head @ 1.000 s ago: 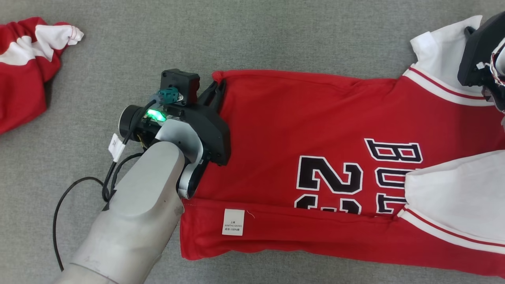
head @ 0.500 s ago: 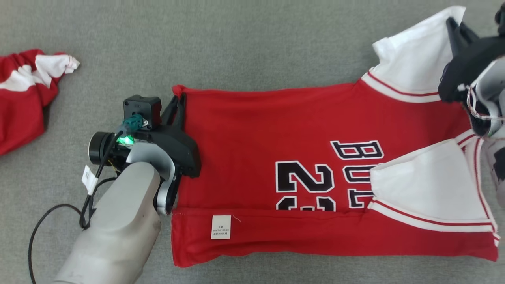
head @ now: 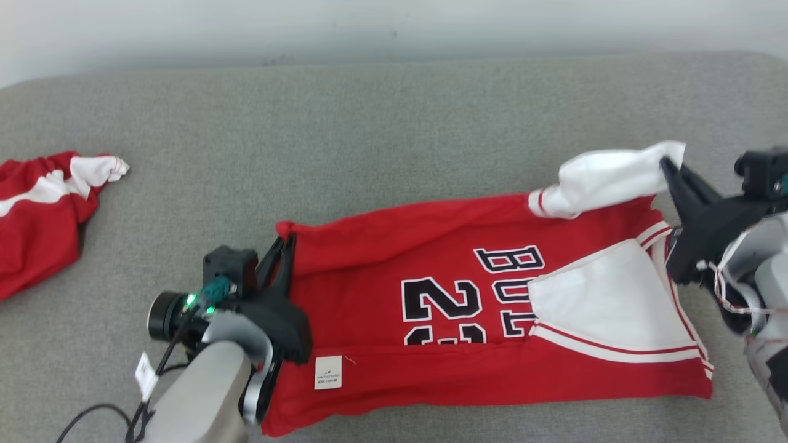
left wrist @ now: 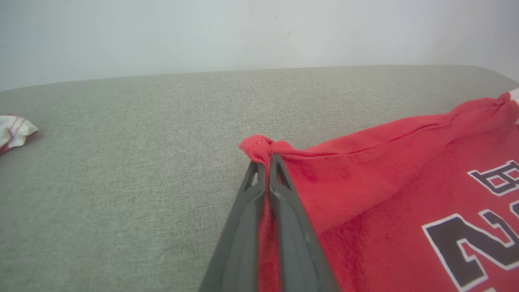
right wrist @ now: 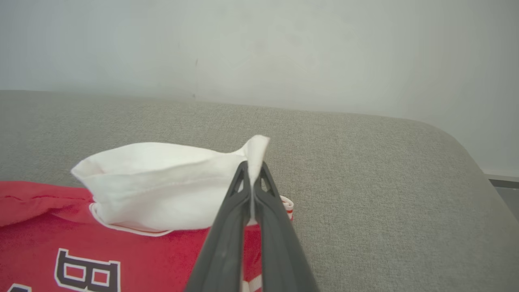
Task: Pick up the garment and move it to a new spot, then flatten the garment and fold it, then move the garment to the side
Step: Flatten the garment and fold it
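The left gripper point(left wrist: 264, 162) pinches a corner of the red garment point(left wrist: 385, 182), and the cloth spreads out to the right of it. To its left is the grey cushion point(left wrist: 121, 182), and far left a small white-and-red cloth point(left wrist: 14, 132).

Head cam overhead; wrist cams low, close, facing wall point(left wrist: 259, 32); all share jersey point(head: 381, 246).

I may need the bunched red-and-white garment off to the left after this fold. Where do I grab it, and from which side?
Take the white end jutting from the bunched garment's upper right: it lies clear of the red folds, so it can probably be pinched alone. Approach from its right, the open side, with the left gripper, now shut on the jersey's corner.
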